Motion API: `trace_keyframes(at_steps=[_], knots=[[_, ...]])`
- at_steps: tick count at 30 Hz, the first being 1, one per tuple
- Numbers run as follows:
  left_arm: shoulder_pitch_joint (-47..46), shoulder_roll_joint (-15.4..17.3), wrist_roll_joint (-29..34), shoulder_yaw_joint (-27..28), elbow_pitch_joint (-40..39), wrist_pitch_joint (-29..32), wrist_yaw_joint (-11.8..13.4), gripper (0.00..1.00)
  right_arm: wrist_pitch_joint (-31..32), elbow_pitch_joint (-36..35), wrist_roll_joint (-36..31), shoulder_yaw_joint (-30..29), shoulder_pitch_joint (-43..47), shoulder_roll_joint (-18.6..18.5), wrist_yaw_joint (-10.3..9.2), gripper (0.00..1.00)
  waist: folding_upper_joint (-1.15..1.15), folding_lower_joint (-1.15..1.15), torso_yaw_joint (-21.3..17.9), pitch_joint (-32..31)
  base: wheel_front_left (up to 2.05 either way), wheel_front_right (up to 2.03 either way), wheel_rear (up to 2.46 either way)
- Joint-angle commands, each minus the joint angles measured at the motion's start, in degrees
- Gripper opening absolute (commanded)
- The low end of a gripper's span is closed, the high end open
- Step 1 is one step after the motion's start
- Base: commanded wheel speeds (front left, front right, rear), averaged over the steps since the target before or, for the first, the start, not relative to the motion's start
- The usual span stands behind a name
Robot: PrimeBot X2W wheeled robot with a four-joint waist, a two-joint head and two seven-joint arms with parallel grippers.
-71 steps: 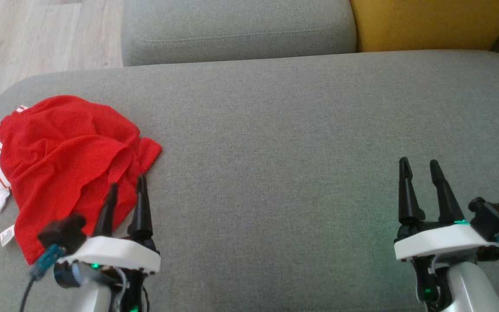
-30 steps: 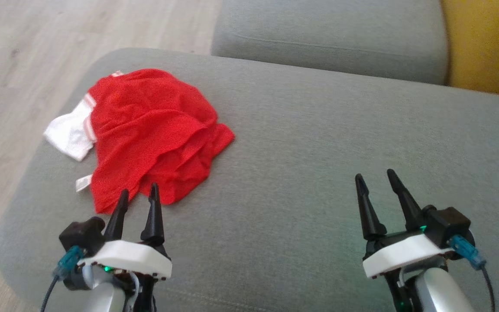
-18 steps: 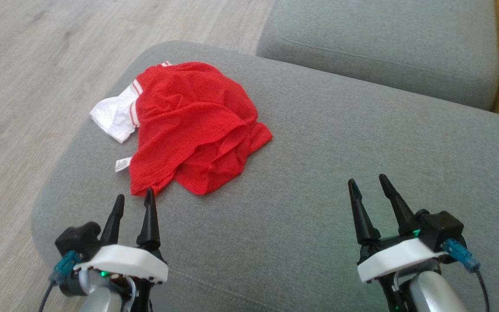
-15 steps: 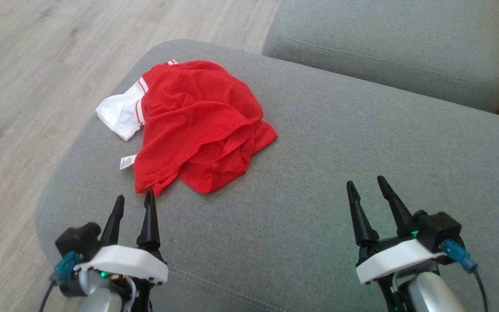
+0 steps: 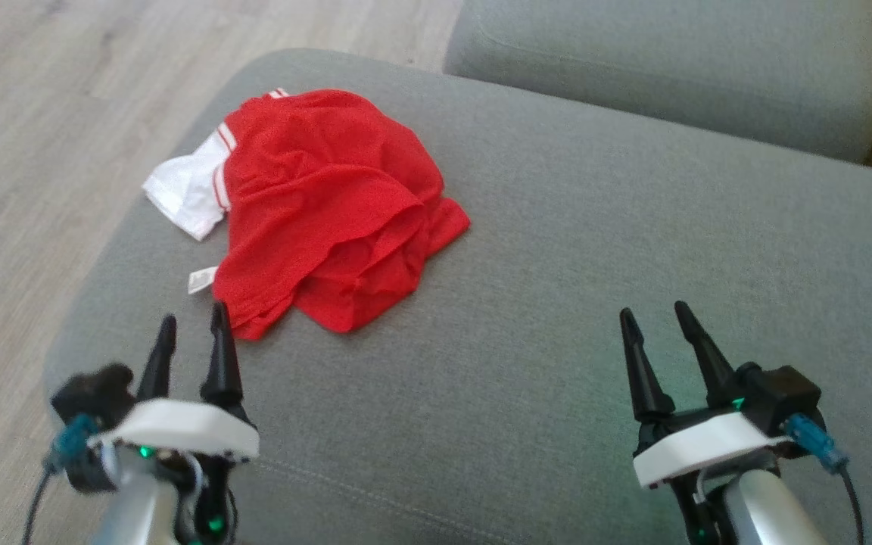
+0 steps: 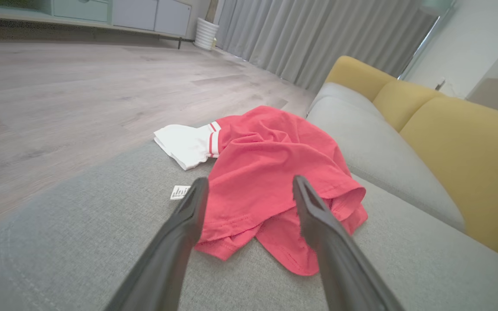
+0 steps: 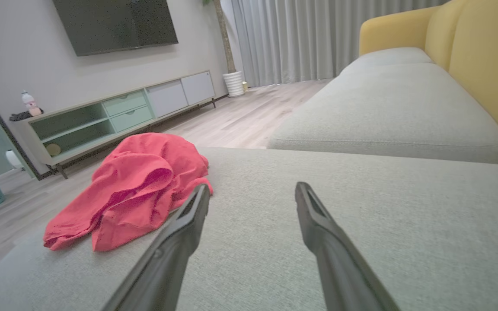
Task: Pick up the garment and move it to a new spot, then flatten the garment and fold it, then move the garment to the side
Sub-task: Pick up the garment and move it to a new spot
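**Red jersey heaped at the cushion's left end, both my grippers empty**

The garment (image 5: pixel 330 212) lies crumpled on the grey seat cushion (image 5: pixel 595 265), near its left end, with its lettering hidden in the folds. A small white tag (image 5: pixel 201 278) lies at its near left edge. A white cloth with red stripes (image 5: pixel 179 189) pokes out on its left side. My left gripper (image 5: pixel 194 314) hovers just short of the near hem, jaws spread wide, holding nothing. My right gripper (image 5: pixel 652 309) is well apart to the right over bare cushion, equally wide and empty.
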Motion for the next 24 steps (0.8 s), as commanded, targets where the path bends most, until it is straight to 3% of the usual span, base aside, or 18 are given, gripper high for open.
trace_keyframes(at_steps=[1, 6, 13, 18, 24], knots=[[-5.1, 1.5, 0.9, 2.5, -0.5, -0.7, -0.8, 1.00, -0.6, -2.3, -0.7, 0.5, -3.2, -0.3, 0.23, 1.00, 0.00, 0.00, -1.6, 1.6, 0.00, 0.00, 0.00], [-12.1, 5.4, 0.4, 3.5, 3.9, 1.9, -2.3, 1.00, 0.3, -4.4, -3.2, -1.6, -4.1, -0.3, 0.23, 1.00, 0.00, 0.00, -4.5, 5.4, 0.00, 0.00, 0.00], [-24.9, 10.6, -1.4, 4.2, 13.0, 12.7, -3.4, 1.00, 2.3, -10.2, -6.2, -6.3, -4.6, -0.3, 0.23, 1.00, 0.00, 0.00, -7.8, 11.4, 0.00, 0.00, 0.00], [-32.9, 13.6, -1.1, 3.0, 20.8, 18.4, -4.6, 1.00, 4.0, -13.7, -6.8, -6.1, -5.5, -0.3, 0.23, 1.00, 0.00, 0.00, -10.3, 15.4, 0.00, 0.00, 0.00], [-39.5, 15.7, -0.6, 1.8, 27.5, 21.0, -5.7, 1.00, 4.5, -15.8, -6.6, -4.8, -6.4, -0.3, 0.23, 1.00, 0.00, 0.00, -12.5, 18.6, 0.00, 0.00, 0.00]])
